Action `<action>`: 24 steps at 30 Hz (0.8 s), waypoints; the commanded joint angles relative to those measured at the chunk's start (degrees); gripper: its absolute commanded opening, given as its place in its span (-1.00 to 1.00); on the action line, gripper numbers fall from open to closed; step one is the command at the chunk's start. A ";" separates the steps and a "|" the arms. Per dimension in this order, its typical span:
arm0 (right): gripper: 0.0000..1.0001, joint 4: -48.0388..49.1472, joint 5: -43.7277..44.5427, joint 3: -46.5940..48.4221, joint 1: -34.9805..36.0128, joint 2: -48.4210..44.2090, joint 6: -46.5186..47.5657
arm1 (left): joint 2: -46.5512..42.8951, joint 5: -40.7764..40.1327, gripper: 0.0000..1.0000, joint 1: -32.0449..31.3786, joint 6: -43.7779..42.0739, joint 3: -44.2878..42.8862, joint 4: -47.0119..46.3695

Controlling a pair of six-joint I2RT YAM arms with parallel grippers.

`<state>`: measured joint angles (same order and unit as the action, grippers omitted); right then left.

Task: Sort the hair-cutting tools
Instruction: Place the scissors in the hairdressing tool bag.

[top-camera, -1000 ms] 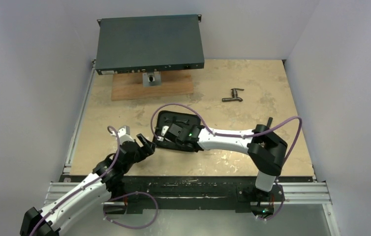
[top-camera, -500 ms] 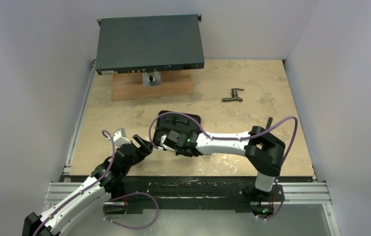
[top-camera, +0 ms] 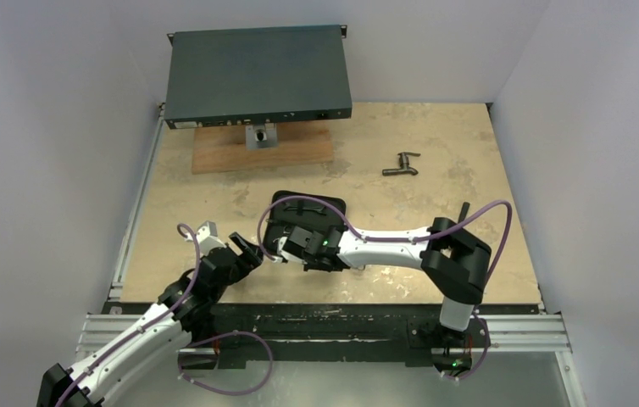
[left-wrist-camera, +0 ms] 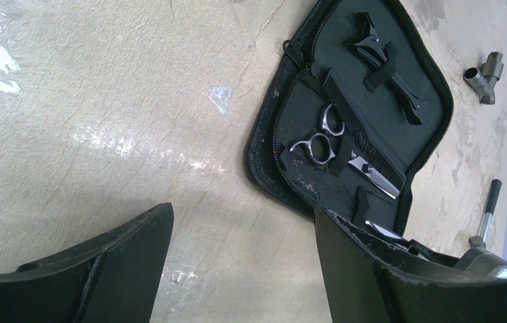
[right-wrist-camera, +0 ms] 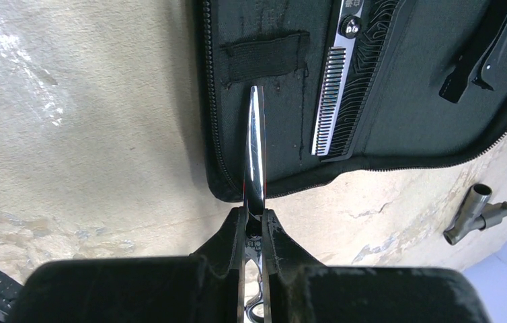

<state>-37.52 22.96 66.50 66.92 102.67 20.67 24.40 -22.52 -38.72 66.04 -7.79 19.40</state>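
One scissors blade (right-wrist-camera: pixel 255 148) over case (right-wrist-camera: pixel 399 134) edge, right claw (right-wrist-camera: pixel 254 222) pinching, left claw (left-wrist-camera: pixel 243 214) agape

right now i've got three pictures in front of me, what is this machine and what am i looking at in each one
These are two robot arms bolted at the near edge of a table. One picture looks down from above and behind them. The other two come from a camera on each wrist, so that arm's own fingers show at the bottom.

On the table lies an open black zip case with toothed scissors and a black clip strapped inside. Farther back are a flat dark box on a wooden board and a small metal T-shaped fitting.

The right end effector is shut on a pair of silver scissors, blade pointing at the case. The left end effector is open and holds nothing.
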 commanded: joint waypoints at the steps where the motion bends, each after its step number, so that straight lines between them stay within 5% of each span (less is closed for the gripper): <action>1: -1.00 1.35 0.49 0.91 -0.85 0.09 0.79 | -0.30 -0.94 0.53 -0.13 0.23 -1.25 -0.73; 24: -1.00 1.74 6.90 7.87 -2.35 7.18 2.53 | 0.13 -0.02 0.51 -0.14 -0.30 -1.26 -0.76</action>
<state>-37.19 27.79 70.61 64.79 109.73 21.58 24.25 -22.59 -38.72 65.98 -7.81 20.64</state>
